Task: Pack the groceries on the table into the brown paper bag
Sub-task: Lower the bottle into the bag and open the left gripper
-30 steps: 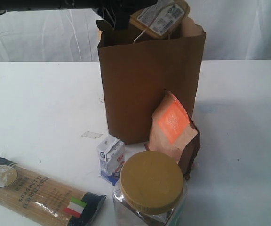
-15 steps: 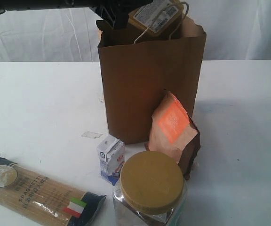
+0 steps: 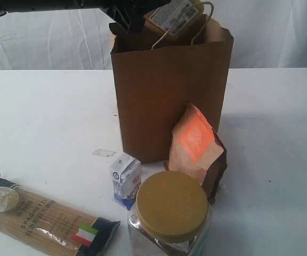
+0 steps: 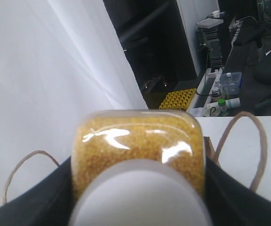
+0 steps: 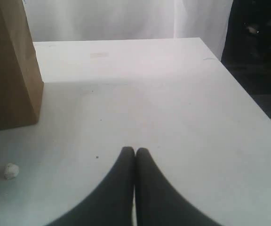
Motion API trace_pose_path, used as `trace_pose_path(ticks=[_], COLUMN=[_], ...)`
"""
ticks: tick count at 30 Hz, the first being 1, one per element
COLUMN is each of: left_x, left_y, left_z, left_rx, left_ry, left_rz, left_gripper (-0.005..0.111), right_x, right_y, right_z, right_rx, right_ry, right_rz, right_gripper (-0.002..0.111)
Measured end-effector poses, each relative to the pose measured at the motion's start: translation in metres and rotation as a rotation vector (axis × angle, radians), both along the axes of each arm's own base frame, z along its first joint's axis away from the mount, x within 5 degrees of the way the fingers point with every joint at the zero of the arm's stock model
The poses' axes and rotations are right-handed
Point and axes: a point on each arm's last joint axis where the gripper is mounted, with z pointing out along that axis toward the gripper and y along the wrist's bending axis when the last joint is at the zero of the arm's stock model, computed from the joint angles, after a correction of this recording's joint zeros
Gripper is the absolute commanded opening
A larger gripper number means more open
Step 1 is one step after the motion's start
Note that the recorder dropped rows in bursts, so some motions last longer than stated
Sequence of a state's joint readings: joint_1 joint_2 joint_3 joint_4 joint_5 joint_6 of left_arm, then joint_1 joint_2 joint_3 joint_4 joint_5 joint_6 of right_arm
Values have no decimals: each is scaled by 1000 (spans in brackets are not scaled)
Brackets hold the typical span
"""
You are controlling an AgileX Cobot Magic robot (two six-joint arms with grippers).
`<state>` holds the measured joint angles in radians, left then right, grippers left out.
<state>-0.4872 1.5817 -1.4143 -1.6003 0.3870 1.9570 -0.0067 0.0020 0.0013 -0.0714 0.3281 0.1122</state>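
Note:
The brown paper bag stands open in the middle of the table. My left gripper is shut on the yellow-grain bottle and holds it tilted at the bag's mouth, between the cord handles. Its white cap faces the wrist camera. In front of the bag are the brown-orange pouch, the small white-blue carton and the jar with mustard lid. The spaghetti pack lies at the front left. My right gripper is shut and empty, low over the table.
In the right wrist view the bag's side stands off to one side, with a small white crumb near it. The table's edge drops off beside dark floor. A bit of tape lies left of the bag.
The bottle in my left gripper has shifted slightly left at the bag's mouth. The right gripper and the items on the table have not moved.

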Motion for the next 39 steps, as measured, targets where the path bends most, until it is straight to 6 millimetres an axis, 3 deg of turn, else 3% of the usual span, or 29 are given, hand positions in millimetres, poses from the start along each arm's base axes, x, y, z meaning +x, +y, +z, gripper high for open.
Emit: trace_pose_path(ticks=[9, 18, 32, 34, 39], left_x=[5, 14, 16, 18, 18], left_y=[1, -7, -5, -4, -4], left_z=[-3, -20, -21, -22, -27], left_rx=[-3, 9, 13, 25, 115], left_ry=[16, 60, 61, 58, 13], left_rz=[38, 12, 38, 59, 56], left_gripper=[0, 0, 1, 7, 37], right_x=[0, 0, 0, 0, 0], right_y=[0, 0, 0, 0, 0], right_z=[0, 0, 0, 0, 0], right_rx=[0, 0, 0, 0, 0], right_ry=[0, 0, 0, 0, 0], right_rz=[0, 0, 0, 0, 0], right_gripper=[0, 0, 0, 0, 0])
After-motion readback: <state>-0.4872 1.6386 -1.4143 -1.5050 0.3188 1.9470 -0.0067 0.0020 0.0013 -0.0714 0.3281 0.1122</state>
